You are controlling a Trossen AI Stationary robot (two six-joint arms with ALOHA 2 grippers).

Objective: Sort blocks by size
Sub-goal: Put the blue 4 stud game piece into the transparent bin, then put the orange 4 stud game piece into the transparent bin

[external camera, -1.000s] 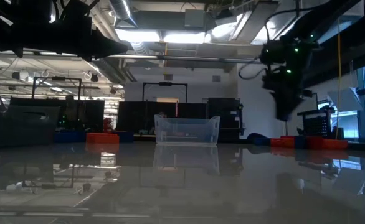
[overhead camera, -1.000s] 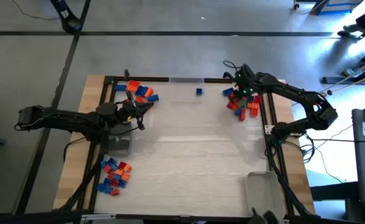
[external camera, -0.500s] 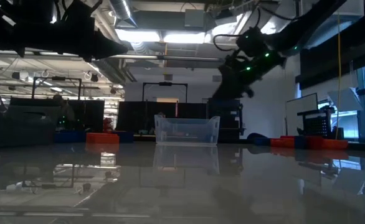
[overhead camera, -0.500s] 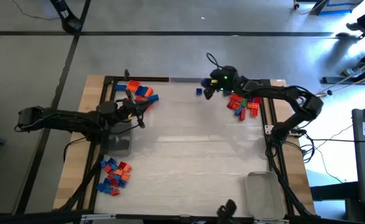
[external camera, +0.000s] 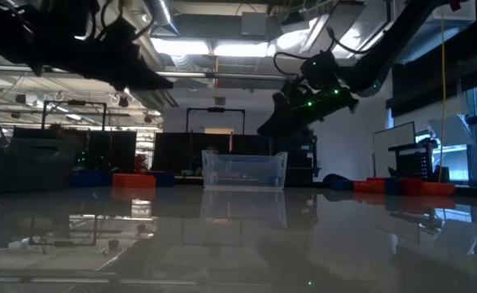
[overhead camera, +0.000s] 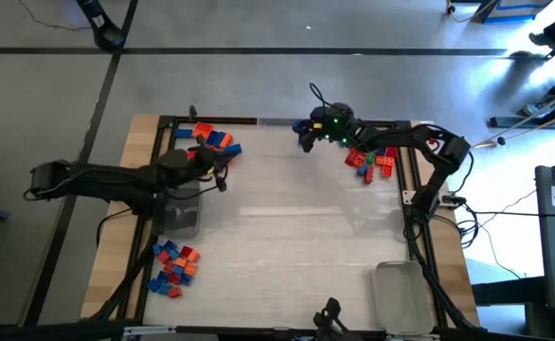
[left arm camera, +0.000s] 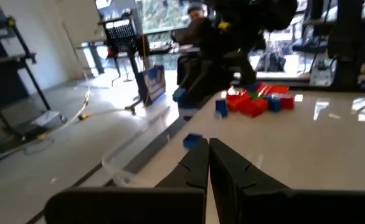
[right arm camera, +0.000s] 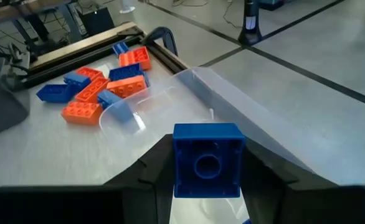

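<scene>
The right gripper [right arm camera: 206, 163] grasps a small blue block [right arm camera: 207, 159] just above the clear tray [right arm camera: 232, 118] at the table's far edge; the left gripper [left arm camera: 208, 155], clenched empty, hovers near that tray's left end.

Glossy plastic blue block [right arm camera: 207, 158]; clear smooth plastic tray [right arm camera: 232, 118]; pale desk [overhead camera: 287, 246] with a reflective sheen and a bare wood edge.

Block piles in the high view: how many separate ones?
3. Upper-left pile at the top-left corner; right pile at the right edge; lower-left pile by the left edge. The right hand, holding a blue block, may hide loose ones.
</scene>
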